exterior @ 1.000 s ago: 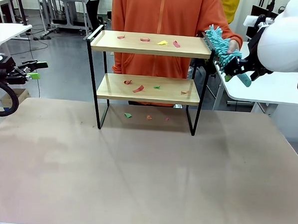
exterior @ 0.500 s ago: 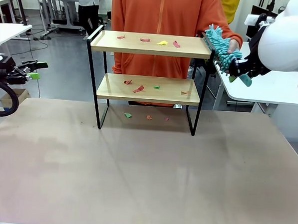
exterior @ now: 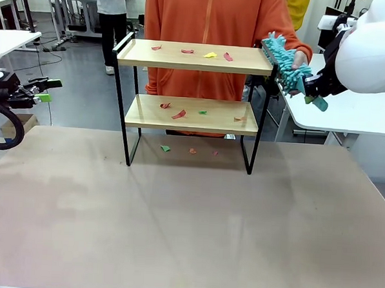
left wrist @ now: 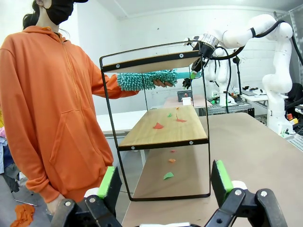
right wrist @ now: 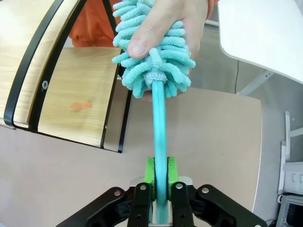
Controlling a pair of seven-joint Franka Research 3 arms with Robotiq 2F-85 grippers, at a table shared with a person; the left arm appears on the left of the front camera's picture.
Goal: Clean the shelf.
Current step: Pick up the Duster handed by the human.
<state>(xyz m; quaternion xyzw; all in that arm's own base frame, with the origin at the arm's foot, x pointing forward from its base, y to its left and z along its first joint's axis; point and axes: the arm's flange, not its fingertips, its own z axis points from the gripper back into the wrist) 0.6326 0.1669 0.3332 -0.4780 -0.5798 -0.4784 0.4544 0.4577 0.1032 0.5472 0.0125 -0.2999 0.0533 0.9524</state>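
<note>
the right gripper [right wrist: 161,172] is clamped tight on the handle of a teal duster [right wrist: 160,123], with the white right arm [exterior: 372,47] raised at the right side. the person's hand [right wrist: 163,21] grips the fluffy end. the left gripper [left wrist: 165,182] sits at the far left, jaws wide apart, holding nothing.

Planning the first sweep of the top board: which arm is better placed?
Right. The right gripper is shut on the teal duster at its handle, beside the right end of the shelf, though the person's hand holds its head too. The left gripper hangs open, well off to the left.
</note>
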